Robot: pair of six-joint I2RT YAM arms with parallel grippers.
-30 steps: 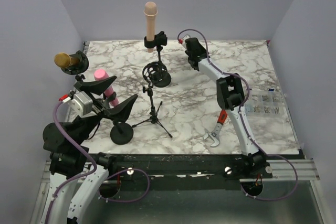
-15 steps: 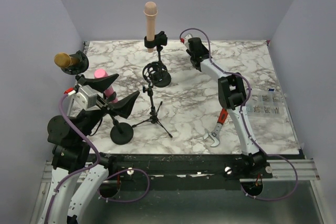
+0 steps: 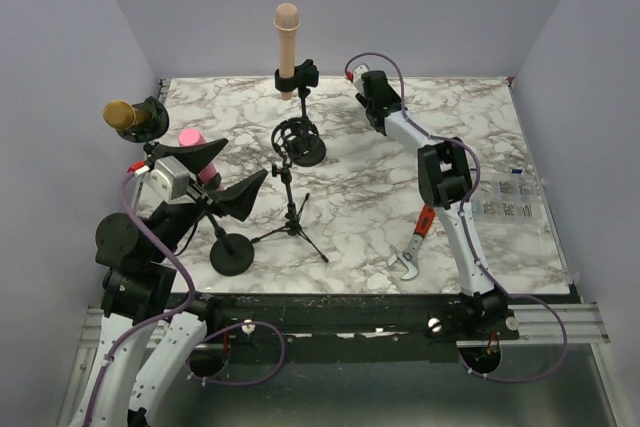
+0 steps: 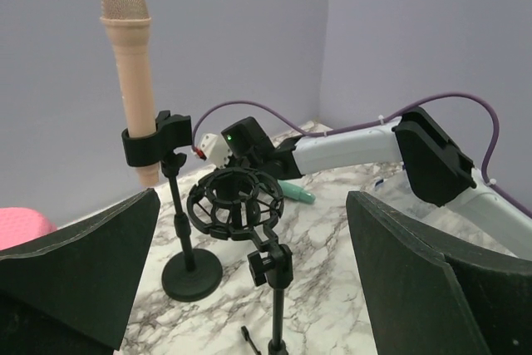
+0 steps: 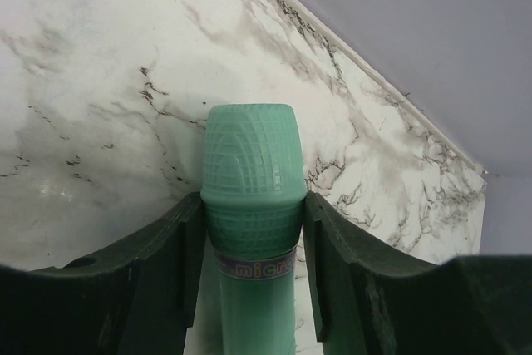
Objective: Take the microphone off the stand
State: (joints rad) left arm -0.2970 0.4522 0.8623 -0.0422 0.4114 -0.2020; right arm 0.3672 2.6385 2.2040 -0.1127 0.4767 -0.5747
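- Our right gripper (image 5: 253, 207) is loosening its hold on the green microphone (image 5: 249, 164), with one finger on each side of its neck.
- The microphone points straight out past the fingertips. Its round head is near the table (image 5: 75, 56), at the far side.
- The ring holder (image 4: 233, 205) on the tripod stand (image 3: 291, 209) is empty and stands apart from the microphone, so we think the microphone is already out.
- We guess the next move is to let it go. The table is close to the head.
- Our left gripper (image 3: 238, 164) is wide open and holds nothing. It is well apart from the green microphone. A pink microphone (image 3: 190, 140) sits just beside one finger, outside the gap.
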